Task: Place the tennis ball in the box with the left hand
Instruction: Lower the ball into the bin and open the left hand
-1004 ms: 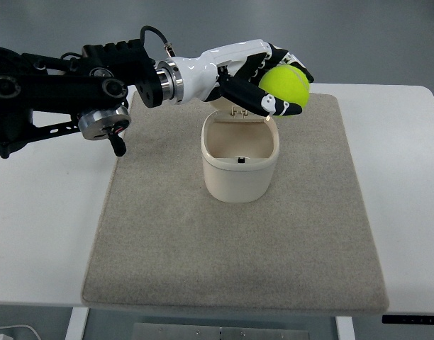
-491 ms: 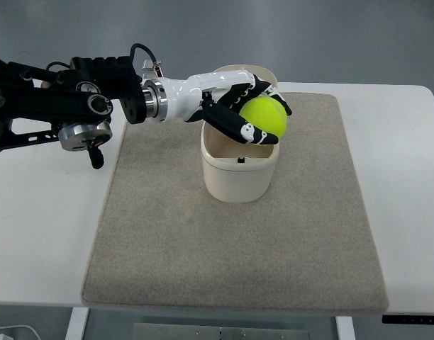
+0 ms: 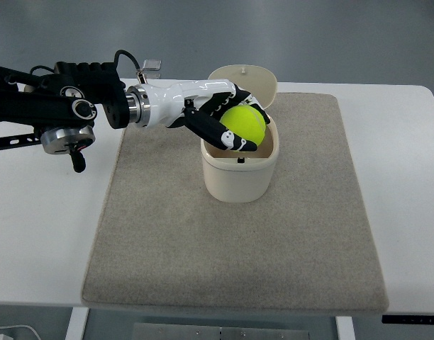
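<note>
Gripping a bright yellow-green tennis ball (image 3: pixel 245 127), left hand (image 3: pixel 218 115) over box (image 3: pixel 240 177).

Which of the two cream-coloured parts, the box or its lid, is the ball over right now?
The box: the left hand holds the tennis ball over its open mouth, while the lid stands tipped back behind.

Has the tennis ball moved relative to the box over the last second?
Yes. The tennis ball, held in the left robot hand, came from beyond the box's far right rim leftward and nearer, now over the opening.
</note>
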### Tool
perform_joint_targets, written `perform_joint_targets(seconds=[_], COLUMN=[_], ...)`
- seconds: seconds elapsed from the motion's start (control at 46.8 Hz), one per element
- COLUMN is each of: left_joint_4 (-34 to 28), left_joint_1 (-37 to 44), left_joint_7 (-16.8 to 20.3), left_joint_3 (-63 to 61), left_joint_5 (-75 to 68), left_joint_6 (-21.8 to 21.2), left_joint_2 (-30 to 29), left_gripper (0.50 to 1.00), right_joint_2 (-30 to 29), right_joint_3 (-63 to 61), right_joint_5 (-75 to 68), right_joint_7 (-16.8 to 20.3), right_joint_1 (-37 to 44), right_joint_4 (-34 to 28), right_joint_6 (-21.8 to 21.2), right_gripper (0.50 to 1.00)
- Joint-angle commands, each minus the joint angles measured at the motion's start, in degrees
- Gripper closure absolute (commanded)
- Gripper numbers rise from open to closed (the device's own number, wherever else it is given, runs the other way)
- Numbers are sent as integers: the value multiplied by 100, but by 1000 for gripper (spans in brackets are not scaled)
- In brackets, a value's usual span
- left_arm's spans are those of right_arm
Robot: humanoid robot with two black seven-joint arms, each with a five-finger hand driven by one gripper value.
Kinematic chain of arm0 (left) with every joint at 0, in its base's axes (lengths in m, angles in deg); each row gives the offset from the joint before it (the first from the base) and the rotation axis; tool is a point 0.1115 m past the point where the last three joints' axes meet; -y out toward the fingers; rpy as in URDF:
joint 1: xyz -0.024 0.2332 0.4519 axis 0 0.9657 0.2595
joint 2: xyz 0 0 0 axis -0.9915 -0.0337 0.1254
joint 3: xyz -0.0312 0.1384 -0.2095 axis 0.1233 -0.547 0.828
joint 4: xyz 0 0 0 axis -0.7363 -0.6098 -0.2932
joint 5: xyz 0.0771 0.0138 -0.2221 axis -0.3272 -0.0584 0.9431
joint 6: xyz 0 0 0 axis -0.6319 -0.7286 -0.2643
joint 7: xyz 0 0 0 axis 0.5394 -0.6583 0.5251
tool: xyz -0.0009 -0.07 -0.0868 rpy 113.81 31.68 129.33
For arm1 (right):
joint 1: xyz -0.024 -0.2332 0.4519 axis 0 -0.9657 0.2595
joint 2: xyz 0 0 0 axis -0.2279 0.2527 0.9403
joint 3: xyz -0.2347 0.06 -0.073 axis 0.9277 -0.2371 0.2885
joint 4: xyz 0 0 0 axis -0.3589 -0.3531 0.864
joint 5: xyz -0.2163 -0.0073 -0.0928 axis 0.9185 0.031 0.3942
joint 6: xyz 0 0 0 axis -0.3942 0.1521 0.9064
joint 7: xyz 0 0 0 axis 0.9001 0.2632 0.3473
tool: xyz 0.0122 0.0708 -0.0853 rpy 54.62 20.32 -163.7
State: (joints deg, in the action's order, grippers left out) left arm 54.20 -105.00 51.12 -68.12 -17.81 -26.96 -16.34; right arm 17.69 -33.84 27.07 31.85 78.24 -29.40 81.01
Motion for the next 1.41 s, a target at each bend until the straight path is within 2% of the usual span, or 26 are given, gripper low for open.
perform_joint_targets(seconds=[0.0,0.342,0.619,1.004,1.068,1.154,1.239,1.303,1.389], left_joint_4=[-19,-63,-362,-371,-379,-379,-379,-379,-379], left_joint_1=[16,51,95,200,218,227,227,227,227], left_joint_7=[0,0,-8,-17,-8,-8,-8,-8,0], left_joint_3=[-58,-225,-208,-190,-173,-155,-155,-155,-146], left_joint_5=[-11,-82,-73,-64,-20,24,24,33,33], left_joint_6=[14,57,31,-39,-65,-74,-83,-83,-83], left_joint_2=[-63,-108,-64,50,42,42,51,51,51], left_gripper=[1000,1000,1000,1000,913,857,840,778,774], right_joint_2=[0,0,0,0,0,0,0,0,0], right_joint_3=[0,0,0,0,0,0,0,0,0], right_joint_5=[0,0,0,0,0,0,0,0,0], right_joint_7=[0,0,0,0,0,0,0,0,0], right_joint_1=[0,0,0,0,0,0,0,0,0], right_joint_4=[0,0,0,0,0,0,0,0,0], right_joint_6=[0,0,0,0,0,0,0,0,0], right_gripper=[562,562,562,562,562,562,562,562,562])
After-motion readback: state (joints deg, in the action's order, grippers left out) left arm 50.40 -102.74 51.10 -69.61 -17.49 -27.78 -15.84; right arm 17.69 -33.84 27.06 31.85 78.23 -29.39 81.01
